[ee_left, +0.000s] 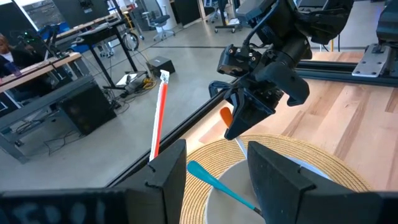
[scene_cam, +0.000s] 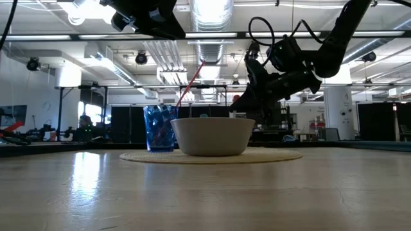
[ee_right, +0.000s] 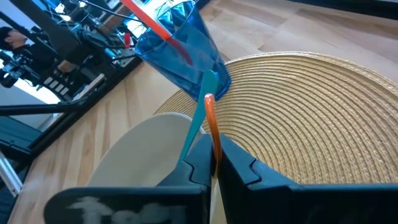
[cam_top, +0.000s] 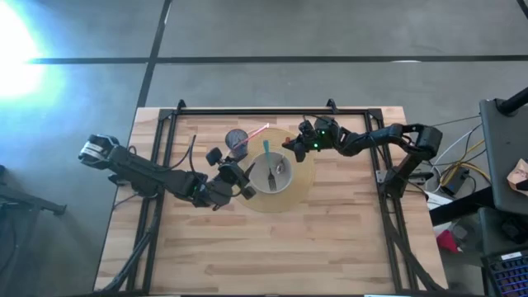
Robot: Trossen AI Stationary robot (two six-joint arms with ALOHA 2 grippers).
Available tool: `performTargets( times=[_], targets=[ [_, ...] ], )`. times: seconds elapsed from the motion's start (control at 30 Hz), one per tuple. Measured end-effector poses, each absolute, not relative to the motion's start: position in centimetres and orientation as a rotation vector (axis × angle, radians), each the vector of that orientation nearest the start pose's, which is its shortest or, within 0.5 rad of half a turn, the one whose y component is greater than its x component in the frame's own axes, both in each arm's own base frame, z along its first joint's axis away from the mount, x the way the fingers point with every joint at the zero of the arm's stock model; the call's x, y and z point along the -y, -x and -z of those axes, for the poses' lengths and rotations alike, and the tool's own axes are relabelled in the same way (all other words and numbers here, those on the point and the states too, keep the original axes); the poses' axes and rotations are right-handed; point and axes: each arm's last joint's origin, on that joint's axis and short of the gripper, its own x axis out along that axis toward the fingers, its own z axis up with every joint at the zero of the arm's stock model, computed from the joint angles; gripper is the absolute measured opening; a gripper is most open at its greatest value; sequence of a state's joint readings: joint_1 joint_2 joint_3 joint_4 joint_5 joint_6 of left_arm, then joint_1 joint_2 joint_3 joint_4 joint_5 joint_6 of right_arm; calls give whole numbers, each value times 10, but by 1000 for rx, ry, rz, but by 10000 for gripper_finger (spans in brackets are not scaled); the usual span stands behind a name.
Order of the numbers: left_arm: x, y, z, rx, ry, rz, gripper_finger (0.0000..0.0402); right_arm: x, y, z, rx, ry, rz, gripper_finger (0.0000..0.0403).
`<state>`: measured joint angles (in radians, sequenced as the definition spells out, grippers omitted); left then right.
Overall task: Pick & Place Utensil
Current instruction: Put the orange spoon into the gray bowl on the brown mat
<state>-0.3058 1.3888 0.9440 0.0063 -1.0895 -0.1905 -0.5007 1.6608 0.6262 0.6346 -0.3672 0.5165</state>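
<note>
A white bowl point(cam_top: 285, 186) point(scene_cam: 212, 136) stands on a round woven mat point(cam_top: 304, 186) point(ee_right: 311, 106). A fork point(cam_top: 275, 173) lies in it, and the fork's teal handle point(cam_top: 267, 152) point(ee_right: 194, 127) leans on its far rim. My right gripper point(cam_top: 290, 148) point(ee_right: 214, 155) point(ee_left: 239, 121) hovers over the bowl's far-right rim, shut on an orange-handled utensil point(ee_right: 211, 121). My left gripper point(cam_top: 245, 183) point(ee_left: 217, 180) is open above the bowl's left rim, touching nothing. A blue cup point(cam_top: 238, 140) point(ee_right: 186, 46) with a red straw point(ee_left: 158, 121) stands at the mat's far-left edge. My right gripper pinches the orange handle point(ee_right: 213, 140) of the utensil between its two shut fingers. The handle runs across the fingertips and sticks up above them, slanting down toward the bowl. The utensil is lifted clear of the table; its other end, a spoon's head, shows in the bowl.
The mat, bowl and cup sit in the far middle of the wooden table point(cam_top: 272, 247). A black frame rail point(cam_top: 272, 110) runs along the far edge. Bare wood lies toward the near edge and on both sides. The two grippers are close together over the bowl.
</note>
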Motion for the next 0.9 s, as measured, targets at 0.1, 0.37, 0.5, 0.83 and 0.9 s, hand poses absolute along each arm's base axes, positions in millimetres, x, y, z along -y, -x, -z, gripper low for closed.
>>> performTargets(
  times=[0.1, 0.37, 0.5, 0.83, 0.9],
  targets=[
    [64, -287, -277, -269, -110, -798, 165, 137, -276, -150, -325, -674, 220, 9],
    [64, -287, -277, -261, -92, -800, 165, 131, -278, -149, -336, -640, 197, 9],
    [64, -287, -277, -261, -91, -800, 165, 131, -277, -149, -340, -631, 196, 9],
    [64, -287, -277, -261, -92, -800, 165, 130, -275, -143, -388, -618, 200, 36],
    [64, -287, -277, -261, -92, -800, 165, 130, -275, -142, -400, -620, 202, 50]
  ],
)
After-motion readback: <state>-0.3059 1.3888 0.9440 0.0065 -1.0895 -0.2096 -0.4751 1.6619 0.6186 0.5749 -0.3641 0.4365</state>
